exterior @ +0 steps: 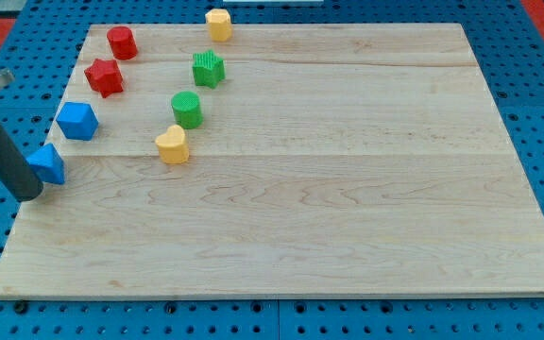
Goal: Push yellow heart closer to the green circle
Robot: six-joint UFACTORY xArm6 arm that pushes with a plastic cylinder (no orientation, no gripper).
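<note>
The yellow heart (172, 145) lies on the wooden board (348, 208) at the upper left, just below and left of the green circle (187, 110); the two almost touch. My tip (30, 195) is at the board's left edge, far left of the heart, right beside the blue triangle (48, 164).
A blue hexagon-like block (77, 121), a red star (104, 76) and a red cylinder (122, 42) line the left side. A green star (209, 69) sits above the green circle. A yellow hexagon block (218, 24) sits at the top edge. Blue pegboard surrounds the board.
</note>
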